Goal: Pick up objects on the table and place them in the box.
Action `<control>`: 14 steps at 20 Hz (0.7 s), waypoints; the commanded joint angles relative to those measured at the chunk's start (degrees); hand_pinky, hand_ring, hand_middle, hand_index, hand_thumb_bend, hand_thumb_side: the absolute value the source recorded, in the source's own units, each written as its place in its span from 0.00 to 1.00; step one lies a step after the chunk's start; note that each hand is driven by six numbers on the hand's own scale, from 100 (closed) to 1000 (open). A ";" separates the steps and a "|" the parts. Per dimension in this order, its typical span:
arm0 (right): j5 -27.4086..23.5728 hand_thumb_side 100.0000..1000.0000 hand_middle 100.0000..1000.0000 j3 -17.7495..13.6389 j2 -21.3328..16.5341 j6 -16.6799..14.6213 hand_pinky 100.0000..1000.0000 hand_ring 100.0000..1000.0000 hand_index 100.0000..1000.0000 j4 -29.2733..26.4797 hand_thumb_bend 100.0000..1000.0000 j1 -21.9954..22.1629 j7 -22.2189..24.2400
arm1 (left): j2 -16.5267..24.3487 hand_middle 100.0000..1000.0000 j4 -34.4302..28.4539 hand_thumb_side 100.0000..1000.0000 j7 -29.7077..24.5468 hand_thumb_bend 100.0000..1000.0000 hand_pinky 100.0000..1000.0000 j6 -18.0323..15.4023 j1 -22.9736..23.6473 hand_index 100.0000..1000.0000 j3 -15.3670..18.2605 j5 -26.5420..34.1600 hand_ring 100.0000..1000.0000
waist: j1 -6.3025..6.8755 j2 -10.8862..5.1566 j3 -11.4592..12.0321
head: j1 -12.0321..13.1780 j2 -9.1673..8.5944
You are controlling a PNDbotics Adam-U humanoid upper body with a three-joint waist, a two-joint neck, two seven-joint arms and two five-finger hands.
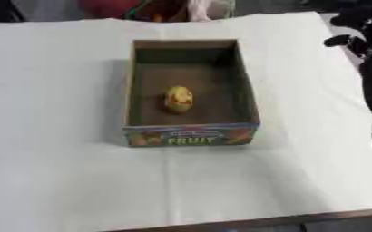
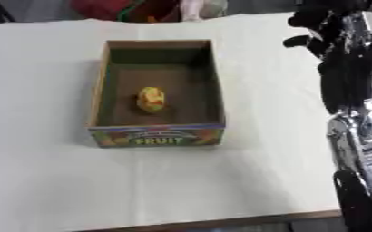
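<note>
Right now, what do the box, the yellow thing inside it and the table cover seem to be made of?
Box: likely cardboard, matte brown walls, printed front panel reading FRUIT.
Yellow object: egg-shaped with orange patches; material unclear, possibly a plastic toy fruit.
Table cover: white and matte, faintly creased, so cloth or paper.

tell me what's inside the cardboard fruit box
Inside the open brown cardboard box with its printed FRUIT front lies one small yellow, oval object with orange marks, on the bare floor. The near wall hides the floor strip just behind it.
</note>
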 commanded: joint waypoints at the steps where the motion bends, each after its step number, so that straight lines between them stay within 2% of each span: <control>1: 0.13 0.91 0.61 -0.16 -0.57 -1.03 0.54 0.71 0.82 -1.15 0.00 -0.33 1.61 | 0.20 0.52 -1.17 0.82 0.96 0.01 0.40 -1.67 -0.18 0.71 0.33 -0.59 0.51 | 0.14 -0.93 -0.06 | 0.22 -0.17; 5: 1.01 0.89 0.61 0.03 -0.47 -2.60 0.54 0.70 0.81 -1.15 0.00 -0.27 5.00 | -0.12 0.52 -1.17 0.82 0.15 0.01 0.40 -4.40 0.13 0.71 0.04 -0.21 0.51 | 0.28 -0.97 -0.19 | 0.38 -0.73; 9: 0.48 0.90 0.61 -0.08 -0.32 -3.11 0.54 0.70 0.81 -1.15 0.00 -0.21 4.86 | -0.21 0.52 -1.17 0.81 -0.48 0.00 0.40 -5.22 0.30 0.70 0.22 0.05 0.51 | 0.32 -1.06 -0.21 | 1.12 -1.19; 14: -0.22 0.90 0.61 -0.09 -0.26 -3.19 0.53 0.69 0.81 -1.15 0.00 -0.13 4.08 | -0.25 0.53 -1.17 0.81 -0.54 0.00 0.40 -5.36 0.33 0.70 0.37 0.07 0.51 | 0.39 -0.98 -0.24 | 3.70 -2.05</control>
